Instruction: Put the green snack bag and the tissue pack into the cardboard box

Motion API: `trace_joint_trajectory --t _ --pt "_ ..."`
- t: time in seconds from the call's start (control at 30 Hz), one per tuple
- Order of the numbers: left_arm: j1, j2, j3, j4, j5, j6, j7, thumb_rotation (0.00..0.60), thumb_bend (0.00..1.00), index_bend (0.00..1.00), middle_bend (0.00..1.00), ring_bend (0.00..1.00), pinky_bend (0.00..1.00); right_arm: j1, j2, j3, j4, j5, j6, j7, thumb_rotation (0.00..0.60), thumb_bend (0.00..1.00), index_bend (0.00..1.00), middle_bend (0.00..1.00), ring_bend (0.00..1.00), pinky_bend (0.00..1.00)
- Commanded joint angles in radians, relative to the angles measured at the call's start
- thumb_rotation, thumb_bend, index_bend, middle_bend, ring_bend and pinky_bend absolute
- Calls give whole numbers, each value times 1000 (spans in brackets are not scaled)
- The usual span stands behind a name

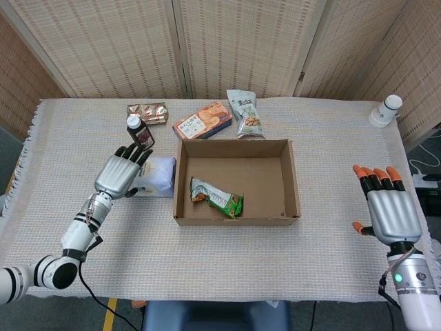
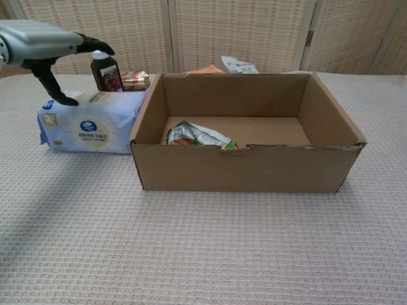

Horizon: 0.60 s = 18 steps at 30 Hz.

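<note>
Green snack bag (image 1: 216,198) lies inside the cardboard box (image 1: 293,183); left of the box, the left hand (image 1: 122,173), fingers spread and empty, hovers over the tissue pack (image 2: 89,122).

A dark bottle (image 1: 140,132) stands upright on the table (image 1: 83,227), near a foil packet (image 1: 147,112). An orange box (image 1: 202,120) and a pale snack bag (image 1: 246,114) lie side by side. A white bottle (image 1: 386,110) stands well apart at the far corner

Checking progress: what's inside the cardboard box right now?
Only the green snack bag lies on the box floor, near its front left. The front wall hides part of it in the chest view.
</note>
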Motion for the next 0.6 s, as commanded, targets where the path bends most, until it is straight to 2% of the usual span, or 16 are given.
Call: trace_joint_trajectory --t 0.03,0.6 --pt "-7 -7 21 75 26 -61 -44 600 201 0 0 0 142 5 -7 3 0 17 6 -12 600 58 69 107 0 69" --pt "-57 -81 38 274 -11 -224 -129 600 200 0 0 0 133 33 -29 17 0 95 29 -57 600 58 75 107 0 69"
